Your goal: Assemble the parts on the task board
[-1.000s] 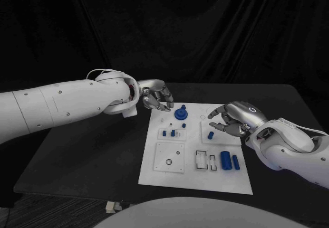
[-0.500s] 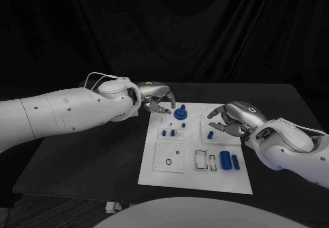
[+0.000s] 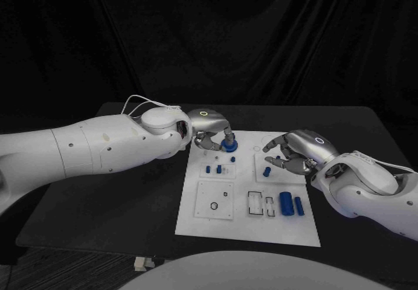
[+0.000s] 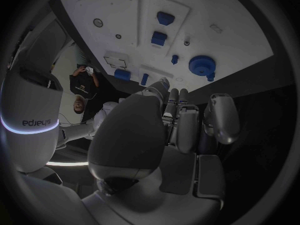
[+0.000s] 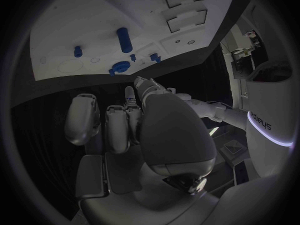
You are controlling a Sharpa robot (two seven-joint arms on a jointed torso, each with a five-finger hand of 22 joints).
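1. A black worktop (image 3: pixel 122 199) is seen carrying a white task board (image 3: pixel 248 223) at its middle.
2. The left hand (image 3: pixel 209 128) is held over the board's far left corner, fingers curled in the air above a blue gear (image 3: pixel 230 145); the gear is not gripped.
3. The right hand (image 3: pixel 295 151) is held over the board's far right part, fingers curled and apart, nothing held.
4. Two blue cylinders (image 3: pixel 292 203) are seen lying side by side near the board's right edge.
5. A small blue peg (image 3: pixel 267 172) is seen standing just beside the right hand's fingertips.
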